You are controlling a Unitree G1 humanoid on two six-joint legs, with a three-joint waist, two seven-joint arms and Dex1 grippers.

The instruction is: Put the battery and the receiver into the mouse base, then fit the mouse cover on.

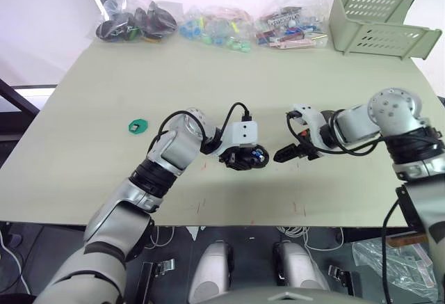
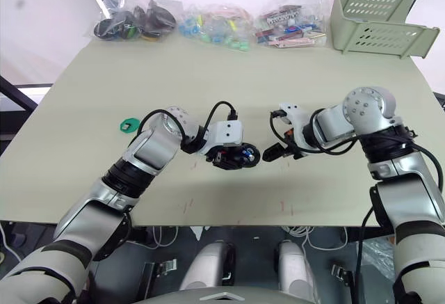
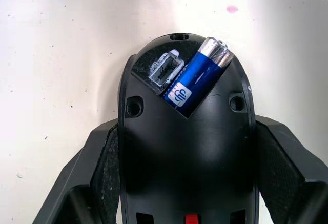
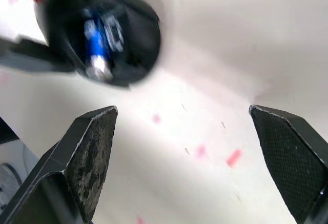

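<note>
Nearest me, a little in from the bench's near edge, I see my left gripper [image 3: 184,157] pinching the black oval mouse base [image 3: 187,147] by its two sides, black fingers [image 3: 110,157] pressed against its flanks. My left wrist view gives what the head cameras cannot: the blue cylindrical battery [image 3: 197,78] lies slanted in its slot at the base's far end, silver tip poking up over the rim, and the tiny receiver [image 3: 165,70] with its pale metallic mouth sits in the pocket just beside it, touching the battery's side. From the head view the base is a dark lump with a blue fleck.

Just beside it, toward the bench's right edge, my right gripper [image 1: 286,154] hangs apart from the base with a small gap between them. Its wrist view shows the two pads [image 4: 95,152] spread wide with nothing between them, bare bench [image 1: 292,88] under them and the base and battery blurred beyond.

Toward the left edge lies a small round green disc [image 1: 138,126], close beside my left arm. The middle of the bench is open room. Along the far edge sit clear plastic bags of parts [image 1: 208,22], and at the far right corner a pale green slotted plastic basket [image 1: 379,22].
</note>
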